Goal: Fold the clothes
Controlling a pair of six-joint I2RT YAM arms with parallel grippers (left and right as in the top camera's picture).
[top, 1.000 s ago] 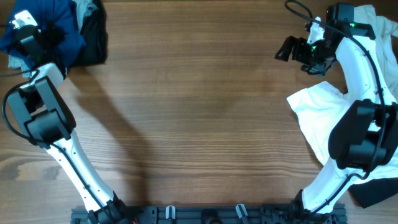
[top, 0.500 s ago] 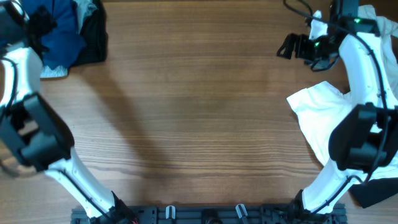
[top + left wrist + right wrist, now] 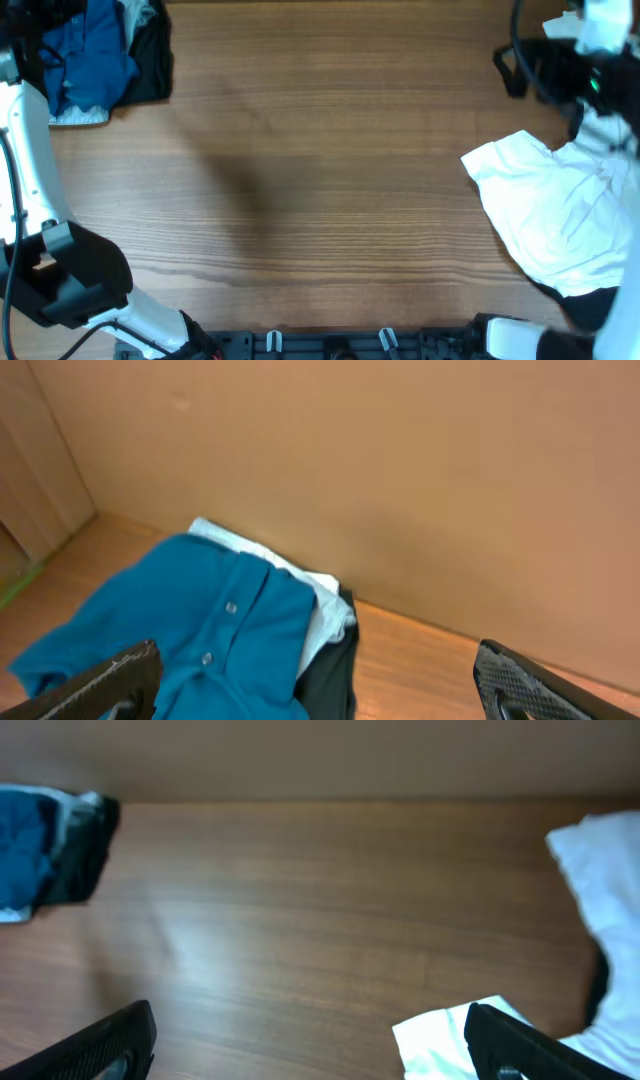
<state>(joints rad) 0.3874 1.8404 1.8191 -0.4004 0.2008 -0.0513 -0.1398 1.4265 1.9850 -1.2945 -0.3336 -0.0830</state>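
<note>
While from above I see just a blue shirt (image 3: pixel 90 55), my left wrist view shows its buttons (image 3: pixel 231 607); left jaws and right jaws are both wide apart.

Wooden table (image 3: pixel 320 150) fills the overhead frame, its grain running left to right, and there's a soft shadow (image 3: pixel 240 190) sitting just left of centre. Down along the bottom edge, a black rail (image 3: pixel 330 345) carries small metal clips (image 3: pixel 272 340). Over in the left wrist view, a plain brown wall (image 3: pixel 400 480) rises behind the tabletop.
</note>
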